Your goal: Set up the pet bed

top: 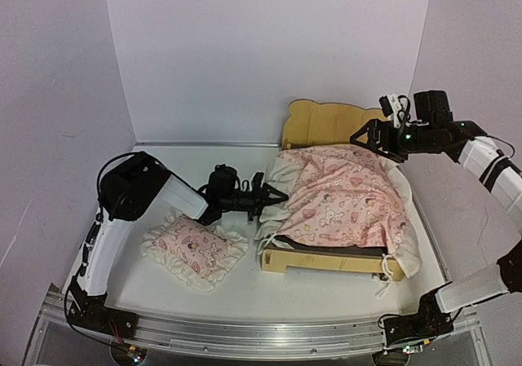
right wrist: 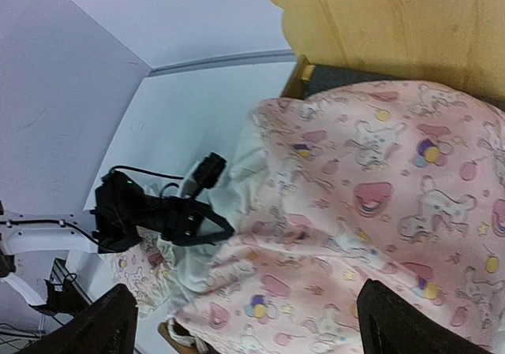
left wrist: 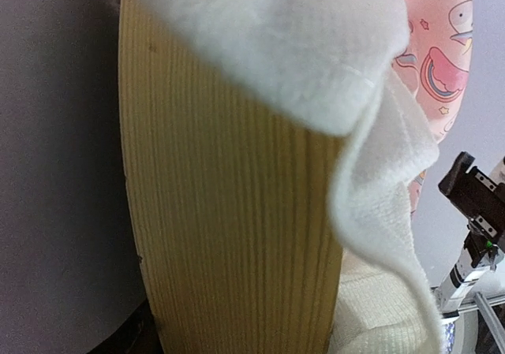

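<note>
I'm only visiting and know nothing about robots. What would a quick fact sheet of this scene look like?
Bed: wooden pet bed, headboard at the far end
Blanket: pink, white-ruffled, draped over the bed
Pillow: pink, on the table, left of the bed
Left end effector: at the blanket's left ruffle; grip unclear
Right end effector: open, above the headboard end
</note>
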Controlling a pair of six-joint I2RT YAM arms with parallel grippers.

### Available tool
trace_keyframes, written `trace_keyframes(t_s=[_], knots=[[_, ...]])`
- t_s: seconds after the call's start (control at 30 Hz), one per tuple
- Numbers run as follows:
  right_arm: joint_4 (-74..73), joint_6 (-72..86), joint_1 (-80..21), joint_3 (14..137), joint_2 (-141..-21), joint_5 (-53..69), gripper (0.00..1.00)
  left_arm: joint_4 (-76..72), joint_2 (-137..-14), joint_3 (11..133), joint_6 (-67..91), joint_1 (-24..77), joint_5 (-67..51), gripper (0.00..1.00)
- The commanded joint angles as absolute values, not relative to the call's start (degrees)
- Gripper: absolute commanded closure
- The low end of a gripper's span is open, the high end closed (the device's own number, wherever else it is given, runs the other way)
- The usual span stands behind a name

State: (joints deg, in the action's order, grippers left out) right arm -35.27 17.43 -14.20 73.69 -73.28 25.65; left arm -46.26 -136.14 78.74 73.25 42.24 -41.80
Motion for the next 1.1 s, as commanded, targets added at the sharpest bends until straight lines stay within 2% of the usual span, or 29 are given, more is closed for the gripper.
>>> trace_keyframes(t_s=[0.0, 0.1, 0.3, 0.37, 0.5, 0.57, 0.63, 0.73, 0.77, 0.83, 0.93, 1.07], knots=[[-32.87, 17.14, -16.70, 73.08, -76.08, 22.44, 0.02, -55.12, -125.71, 64.81, 68.43, 36.72, -32.81, 0.87], [-32.78, 16.96, -19.30, 72.64, -78.69, 19.15, 0.02, -58.35, -121.47, 56.92, 69.80, 36.81, -27.92, 0.92], [-34.00, 19.40, -21.81, 73.97, -85.77, 6.46, 0.02, -62.26, -117.28, 50.63, 70.01, 41.22, -19.62, 0.94], [-34.17, 18.68, -19.31, 74.00, -87.07, 6.45, 0.02, -62.15, -116.28, 49.20, 69.23, 38.61, -21.13, 0.91], [-34.00, 18.71, -8.63, 72.06, -87.88, 15.53, 0.02, -60.49, -117.59, 50.97, 67.40, 32.44, -33.82, 0.86], [-33.30, 18.36, -5.30, 70.41, -87.54, 17.61, 0.02, -51.84, -115.11, 52.48, 58.62, 31.71, -35.18, 0.80], [-32.32, 18.87, -2.51, 68.54, -87.78, 22.98, 0.02, -33.59, -111.58, 56.09, 47.51, 31.60, -32.30, 0.64], [-30.20, 18.30, -0.72, 65.17, -87.90, 28.57, 0.02, -20.08, -105.63, 58.08, 35.53, 31.55, -25.81, 0.38], [-29.10, 17.79, -0.71, 64.09, -88.01, 30.24, 0.02, -15.87, -103.41, 58.73, 31.35, 31.55, -23.64, 0.33], [-28.07, 17.06, -0.72, 62.50, -88.70, 33.38, 0.02, -6.33, -99.44, 60.34, 26.52, 31.55, -17.65, 0.29], [-26.15, 17.00, -0.79, 60.42, -89.62, 35.78, 0.02, -0.53, -91.47, 56.57, 25.37, 31.63, -10.60, 0.17], [-23.93, 17.47, -2.11, 59.60, -90.04, 37.75, 0.02, -0.64, -80.84, 45.89, 32.53, 32.43, -11.29, 0.14]])
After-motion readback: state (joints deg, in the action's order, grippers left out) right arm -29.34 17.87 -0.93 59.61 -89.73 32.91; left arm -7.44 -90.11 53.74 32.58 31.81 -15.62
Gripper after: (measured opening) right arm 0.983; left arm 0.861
